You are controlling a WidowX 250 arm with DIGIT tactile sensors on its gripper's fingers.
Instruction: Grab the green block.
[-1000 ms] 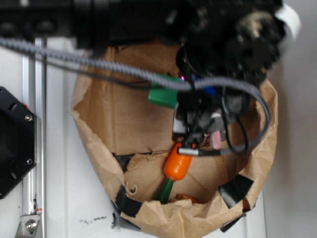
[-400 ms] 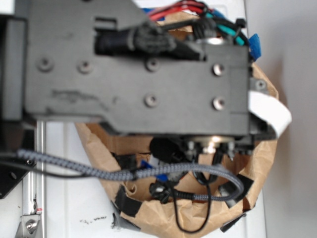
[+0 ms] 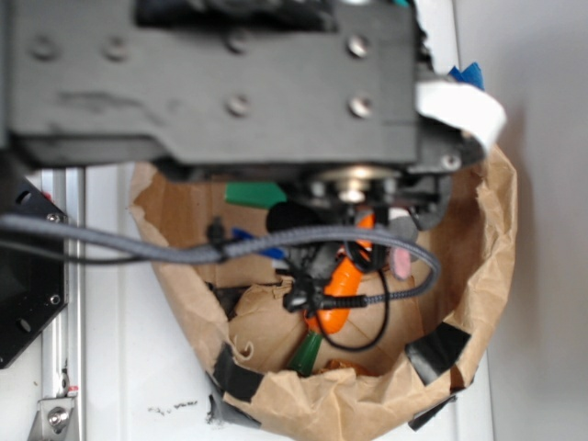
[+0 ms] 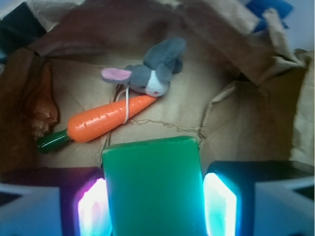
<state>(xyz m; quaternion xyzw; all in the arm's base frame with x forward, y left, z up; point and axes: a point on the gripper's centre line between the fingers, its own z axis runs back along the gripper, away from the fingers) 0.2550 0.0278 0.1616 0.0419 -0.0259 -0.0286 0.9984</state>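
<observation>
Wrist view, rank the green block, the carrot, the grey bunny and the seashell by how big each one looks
Largest to smallest, as they appear:
1. green block, but it sits right at the camera between the tool's pads, so its size is inflated
2. carrot
3. grey bunny
4. seashell, close to the bunny, so that order is unsure

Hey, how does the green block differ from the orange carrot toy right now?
The green block is flat, plain and rectangular; the carrot is long, tapered and ridged. The block sits between the gripper jaws; the carrot lies free on the brown paper. The block is all green; the carrot is orange with a dark green stem.
</observation>
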